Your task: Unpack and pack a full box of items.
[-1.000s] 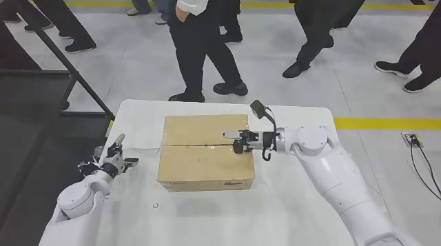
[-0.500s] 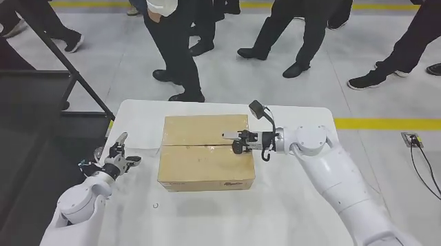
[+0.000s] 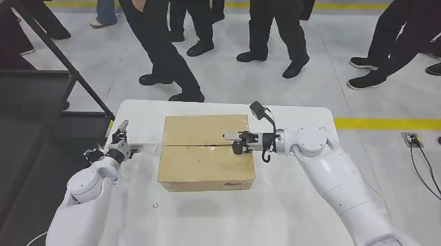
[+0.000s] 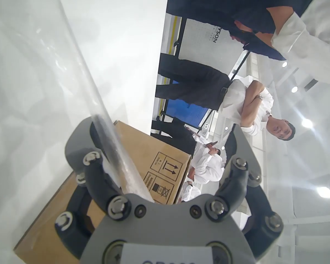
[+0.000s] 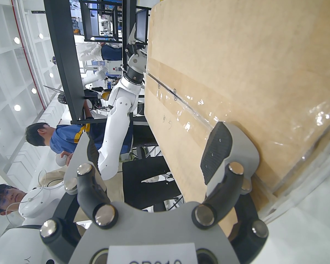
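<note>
Listing one sealed cardboard box (image 3: pixel 205 151), we found it lying flat at the middle of the white tabletop (image 3: pixel 296 198), flaps closed, with a clear tape seam (image 5: pixel 176 97) running along its top. Right claw (image 3: pixel 234 140): we recorded it at the box's right end over the seam, jaws spread wide, gripping nothing. One ribbed pad (image 5: pixel 216 152) lay close over the taped top; whether it touched, we could not tell. Left claw (image 3: pixel 118 142): we noted it near the tabletop's left edge, apart from the box, jaws wide open. A clear film strip (image 4: pixel 118 149) passed across one finger, not pinched between the two.
</note>
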You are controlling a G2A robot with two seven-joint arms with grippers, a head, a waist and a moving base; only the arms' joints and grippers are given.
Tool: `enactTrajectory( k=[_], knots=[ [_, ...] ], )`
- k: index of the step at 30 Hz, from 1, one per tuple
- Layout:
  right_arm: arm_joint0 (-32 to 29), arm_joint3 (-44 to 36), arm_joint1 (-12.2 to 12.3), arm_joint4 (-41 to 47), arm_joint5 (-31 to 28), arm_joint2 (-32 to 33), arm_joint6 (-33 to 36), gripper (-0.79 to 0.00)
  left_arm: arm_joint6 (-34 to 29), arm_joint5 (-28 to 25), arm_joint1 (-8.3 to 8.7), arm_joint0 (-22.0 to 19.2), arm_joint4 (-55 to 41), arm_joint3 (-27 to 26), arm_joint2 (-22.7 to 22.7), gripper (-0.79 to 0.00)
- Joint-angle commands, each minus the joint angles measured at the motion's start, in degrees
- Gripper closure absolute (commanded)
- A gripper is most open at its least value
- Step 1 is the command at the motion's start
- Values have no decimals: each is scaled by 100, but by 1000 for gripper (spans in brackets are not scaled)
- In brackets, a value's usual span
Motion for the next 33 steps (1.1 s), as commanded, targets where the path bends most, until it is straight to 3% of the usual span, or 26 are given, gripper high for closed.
enactTrajectory(
  k=[1,8,15,33],
  knots=[
    [-4,-12,5,-7,9,6,-5,-785,109,-215,-23,-10,-104,13,4,-785],
    [18,-27,6,-19,66,-5,12,-785,466,-1071,-92,238,-468,-227,-75,-785],
    [46,-16,7,-25,62,3,-43,-785,992,-1739,-120,785,-425,-914,-211,-785],
    [52,4,-21,-10,131,14,-502,-785,2238,-2387,-167,2312,372,-2945,-600,-785]
  ],
)
